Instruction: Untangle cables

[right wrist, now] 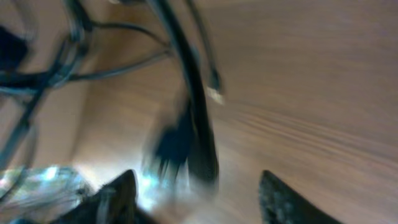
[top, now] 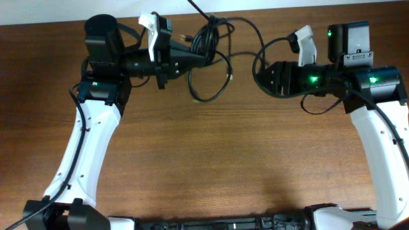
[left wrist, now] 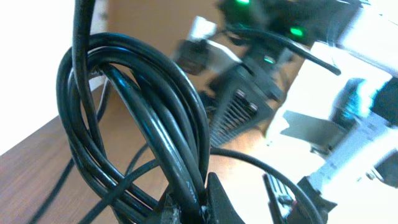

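Observation:
Several thin black cables [top: 208,39] hang tangled above the table's far middle, with a loop [top: 220,89] hanging toward the front. My left gripper [top: 203,59] is shut on the coiled bundle; in the left wrist view the cables [left wrist: 155,124] are pinched between the jaws [left wrist: 200,202]. My right gripper [top: 261,75] is to the right of the tangle, and one cable arcs around it. The right wrist view is blurred. It shows the jaws [right wrist: 199,193] open, with a black cable [right wrist: 198,137] and a light-tipped plug [right wrist: 216,93] in front of them.
The wooden table [top: 223,153] stretches bare toward the front. Its far edge meets a white wall [top: 268,5] just behind the cables. The right arm's black gripper [left wrist: 245,106] shows in the left wrist view, close beyond the bundle.

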Tool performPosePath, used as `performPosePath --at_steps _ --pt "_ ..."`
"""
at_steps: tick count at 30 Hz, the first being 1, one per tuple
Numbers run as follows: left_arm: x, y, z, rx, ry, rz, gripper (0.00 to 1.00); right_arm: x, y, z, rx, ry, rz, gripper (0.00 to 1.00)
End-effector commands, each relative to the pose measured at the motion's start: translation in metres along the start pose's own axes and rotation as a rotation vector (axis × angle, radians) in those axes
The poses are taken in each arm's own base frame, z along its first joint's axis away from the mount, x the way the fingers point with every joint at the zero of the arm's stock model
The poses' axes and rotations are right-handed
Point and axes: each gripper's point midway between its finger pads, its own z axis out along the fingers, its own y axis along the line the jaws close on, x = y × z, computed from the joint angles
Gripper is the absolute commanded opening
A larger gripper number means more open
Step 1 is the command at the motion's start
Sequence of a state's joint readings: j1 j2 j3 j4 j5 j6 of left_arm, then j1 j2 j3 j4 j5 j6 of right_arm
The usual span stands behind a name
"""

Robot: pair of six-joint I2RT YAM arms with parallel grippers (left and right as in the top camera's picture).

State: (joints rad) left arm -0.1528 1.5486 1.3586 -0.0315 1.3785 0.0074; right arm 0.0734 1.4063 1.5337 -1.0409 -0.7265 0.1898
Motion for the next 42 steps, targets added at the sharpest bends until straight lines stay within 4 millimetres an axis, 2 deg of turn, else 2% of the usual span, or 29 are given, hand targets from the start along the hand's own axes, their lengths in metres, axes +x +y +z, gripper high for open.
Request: performPosePath --at_steps 1,5,7,8,11,15,18,21,25,29,30,32,40,41,42 --pt "-0.009 -0.029 0.004 0.145 -0.012 0.159 0.00 -0.001 0.037 -0.009 -0.186 -0.002 -0.029 0.66" --pt "-0.010 -0.041 0.019 0.193 -0.014 0.225 0.00 0.003 0.056 -0.014 -0.304 0.021 -0.034 0.66" --pt "-0.010 -0.040 0.024 0.175 -0.014 0.238 0.00 0.003 0.056 -0.014 -0.304 0.020 -0.041 0.66" --pt "-0.011 -0.036 0.024 0.155 -0.014 0.239 0.00 0.002 0.049 -0.012 -0.260 0.013 -0.038 0.66" --pt "-0.013 -0.023 0.016 0.091 -0.016 0.240 0.00 0.002 0.009 -0.006 -0.028 0.000 0.008 0.66" --pt "-0.016 0.001 -0.005 -0.025 -0.019 0.240 0.00 0.001 -0.012 -0.007 0.092 -0.017 0.060 0.67" --pt "-0.014 0.003 -0.006 -0.032 -0.016 0.230 0.00 0.001 -0.001 -0.008 0.039 -0.014 0.056 0.67" --pt "-0.008 0.003 -0.005 -0.031 -0.005 0.209 0.00 0.000 0.035 -0.020 -0.117 -0.038 -0.001 0.67" --pt "0.001 -0.006 0.008 0.009 0.014 0.194 0.00 -0.005 0.057 -0.033 -0.187 -0.086 -0.040 0.67" --pt "0.005 -0.026 0.037 0.080 0.025 0.226 0.00 -0.004 0.063 -0.035 -0.221 -0.077 -0.031 0.67" --pt "0.007 -0.024 0.044 0.057 0.035 0.226 0.00 -0.004 0.063 -0.035 -0.221 -0.077 -0.033 0.67" --pt "0.007 -0.033 0.056 0.087 0.037 0.240 0.00 -0.005 0.057 -0.033 -0.186 -0.086 -0.033 0.67" --pt "-0.005 -0.062 0.081 0.179 -0.001 0.334 0.00 -0.002 0.047 -0.029 -0.143 -0.068 -0.029 0.66" --pt "-0.008 -0.064 0.081 0.192 -0.008 0.321 0.00 -0.002 0.044 -0.029 -0.128 -0.072 -0.028 0.61" --pt "-0.009 -0.070 0.080 0.227 -0.016 0.335 0.00 -0.003 0.039 -0.028 -0.098 -0.076 -0.023 0.50"
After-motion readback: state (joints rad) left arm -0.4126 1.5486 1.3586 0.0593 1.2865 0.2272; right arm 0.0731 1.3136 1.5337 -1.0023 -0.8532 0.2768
